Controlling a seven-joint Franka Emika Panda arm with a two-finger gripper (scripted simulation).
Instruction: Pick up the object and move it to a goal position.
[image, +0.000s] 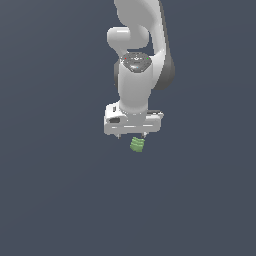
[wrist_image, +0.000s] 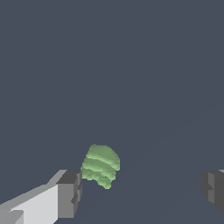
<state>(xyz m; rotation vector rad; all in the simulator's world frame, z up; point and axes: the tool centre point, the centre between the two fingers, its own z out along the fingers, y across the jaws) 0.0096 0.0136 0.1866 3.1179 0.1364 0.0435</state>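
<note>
The object (image: 137, 145) is a small bright green ribbed stub. In the exterior view it shows just under the white hand of the arm, toward that view's right. My gripper (image: 131, 136) hangs over it, pointing down. In the wrist view the object (wrist_image: 101, 166) lies between the two grey fingers, close beside one finger (wrist_image: 70, 192) and far from the other. The gripper (wrist_image: 142, 192) is open, its jaws spread wide, and I cannot tell whether the near finger touches the object.
A plain dark grey-blue surface fills both views, with no other object or edge showing. The white arm (image: 135, 60) rises straight up from the hand.
</note>
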